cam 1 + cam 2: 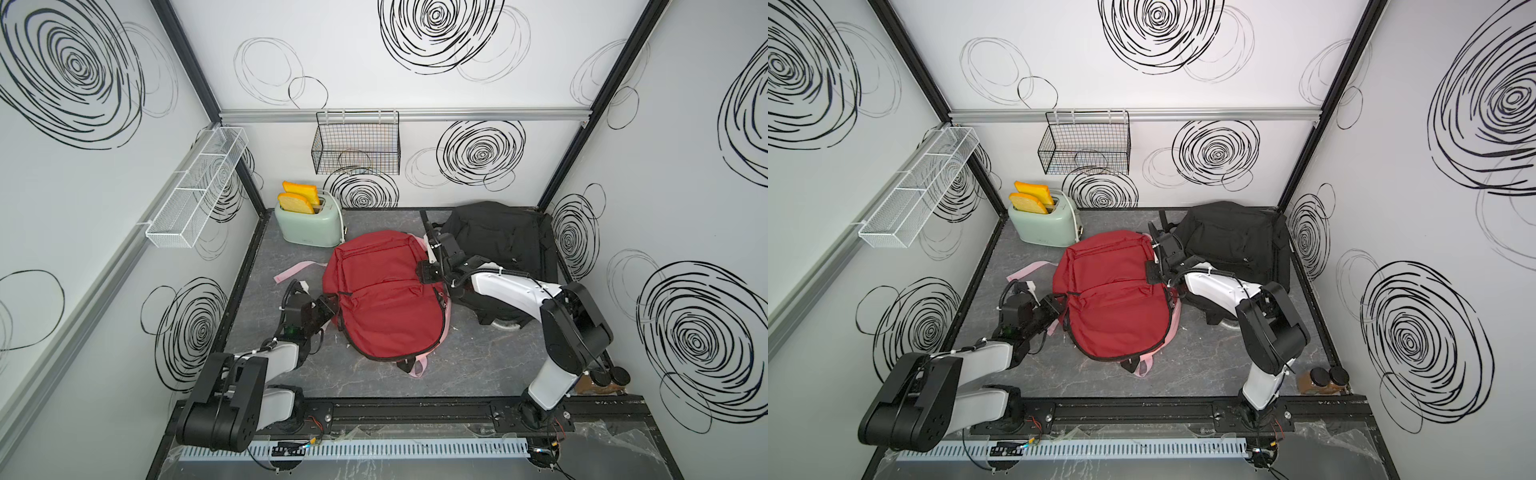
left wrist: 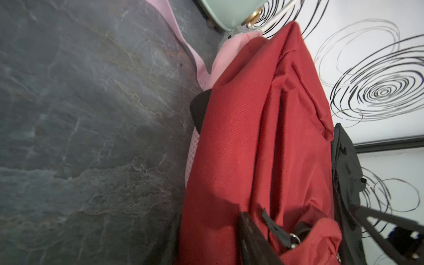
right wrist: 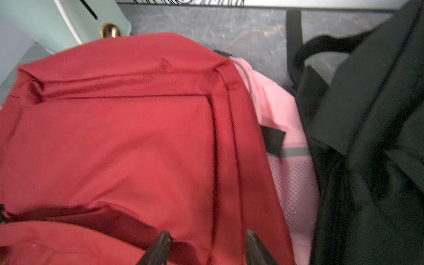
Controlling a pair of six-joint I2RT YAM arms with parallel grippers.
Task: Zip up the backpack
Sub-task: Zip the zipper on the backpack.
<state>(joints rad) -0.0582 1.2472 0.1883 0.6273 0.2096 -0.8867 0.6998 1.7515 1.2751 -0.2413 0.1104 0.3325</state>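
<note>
On the grey table (image 1: 478, 374) the red backpack (image 1: 382, 291) lies centre, lengthwise away from the robot. Its zipper pull (image 2: 276, 226) sits beside the left gripper (image 1: 331, 304), grip unclear. The right gripper (image 3: 207, 249) hovers half-open at its right edge.

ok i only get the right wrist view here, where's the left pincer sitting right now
Observer: The left pincer is at the red backpack, on the edge away from your arm and level with the end of the front pocket.
Operator: any zipper pull near it
Observer: Yes. In the left wrist view, a black zipper pull with a metal ring lies right beside one of that pincer's fingers.
Operator: and that green thing behind the bag
Observer: It's a mint-green toaster. Two toast slices stand up out of its slots.
</note>
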